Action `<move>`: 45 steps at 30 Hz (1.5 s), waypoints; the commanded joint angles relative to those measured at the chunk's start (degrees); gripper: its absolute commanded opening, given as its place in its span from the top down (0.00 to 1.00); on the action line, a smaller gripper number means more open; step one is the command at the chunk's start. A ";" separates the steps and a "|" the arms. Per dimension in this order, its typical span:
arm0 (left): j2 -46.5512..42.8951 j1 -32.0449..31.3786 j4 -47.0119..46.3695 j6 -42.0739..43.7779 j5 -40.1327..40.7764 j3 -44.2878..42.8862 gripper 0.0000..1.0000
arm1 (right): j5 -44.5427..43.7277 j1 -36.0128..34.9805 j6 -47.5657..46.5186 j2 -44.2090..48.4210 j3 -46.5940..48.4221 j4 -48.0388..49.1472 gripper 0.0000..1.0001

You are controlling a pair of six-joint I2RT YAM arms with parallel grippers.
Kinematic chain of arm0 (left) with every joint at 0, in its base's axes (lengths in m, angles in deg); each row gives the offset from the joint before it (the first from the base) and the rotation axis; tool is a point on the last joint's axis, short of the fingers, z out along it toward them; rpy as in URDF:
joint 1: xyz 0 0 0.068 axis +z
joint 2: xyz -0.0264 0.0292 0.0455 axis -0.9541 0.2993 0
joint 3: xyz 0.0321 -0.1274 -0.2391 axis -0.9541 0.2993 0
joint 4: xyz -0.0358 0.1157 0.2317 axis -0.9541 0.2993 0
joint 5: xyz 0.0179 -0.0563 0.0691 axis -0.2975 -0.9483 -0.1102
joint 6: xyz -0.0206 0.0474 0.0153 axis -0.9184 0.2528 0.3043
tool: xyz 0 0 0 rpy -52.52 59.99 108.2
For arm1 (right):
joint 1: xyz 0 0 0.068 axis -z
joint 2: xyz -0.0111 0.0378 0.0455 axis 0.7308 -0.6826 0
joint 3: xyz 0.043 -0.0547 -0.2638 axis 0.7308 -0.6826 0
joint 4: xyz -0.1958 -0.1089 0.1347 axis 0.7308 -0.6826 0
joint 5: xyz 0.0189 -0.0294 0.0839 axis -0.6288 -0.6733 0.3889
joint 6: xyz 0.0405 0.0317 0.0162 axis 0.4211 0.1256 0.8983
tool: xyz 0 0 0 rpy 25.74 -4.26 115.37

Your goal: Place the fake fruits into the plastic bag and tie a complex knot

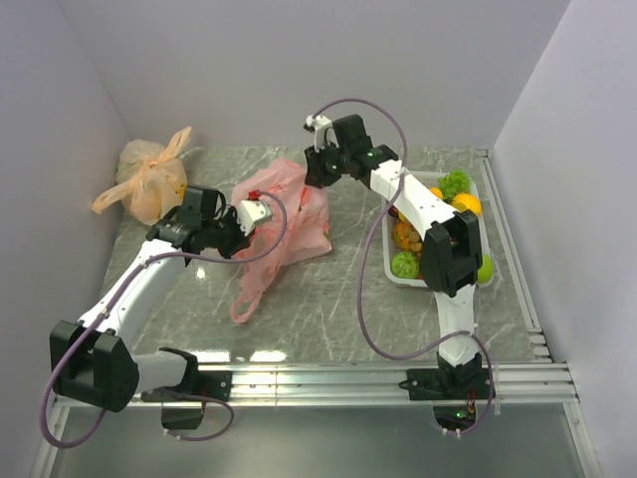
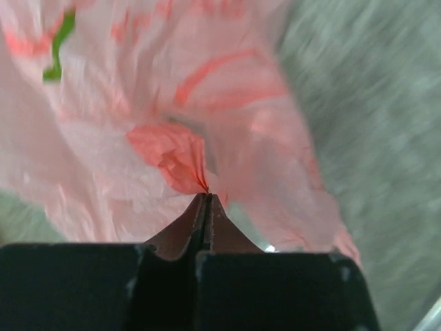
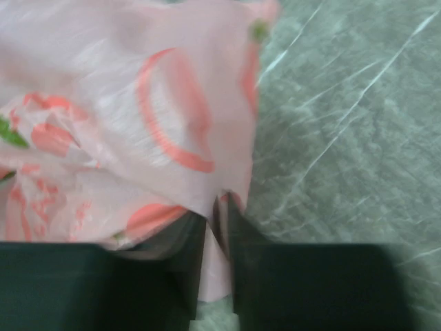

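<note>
Bag (image 1: 289,219) on the tabletop (image 1: 328,299) lies between my left jaws and right jaws, only the left clamped on it.

One pink plastic bag (image 1: 289,214), one orange knotted bag (image 1: 149,184), one white basket (image 1: 387,254), six toy fruits (image 1: 466,203) (maybe more are hidden), two robot arms (image 1: 139,289).

The plastic bag (image 1: 289,214) is seen as thin, crinkled, translucent film; the table (image 1: 328,299) is finished like smooth, glossy marble.
</note>
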 commanded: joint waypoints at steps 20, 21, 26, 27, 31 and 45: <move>-2.45 2.45 -28.40 -64.43 -13.46 3.47 1.00 | 9.90 -2.70 22.25 28.48 -37.19 7.22 0.10; -1.93 2.80 -29.20 -65.68 -13.73 3.56 1.00 | 9.29 -3.75 22.51 27.86 -38.24 7.92 0.09; -1.31 4.12 -33.94 -72.98 -17.15 4.52 1.00 | 5.25 -8.59 24.36 23.38 -37.55 10.30 0.08; -1.22 4.39 -33.95 -73.25 -17.33 4.44 1.00 | 4.28 -9.21 24.19 21.90 -36.33 10.39 0.07; -1.66 6.49 -34.48 -77.19 -19.61 5.22 1.00 | 0.85 -10.27 25.33 16.97 -33.43 9.69 0.10; -4.91 25.48 6.38 -37.58 -30.43 -4.79 1.00 | -21.39 -0.78 12.68 18.97 -34.12 2.65 1.00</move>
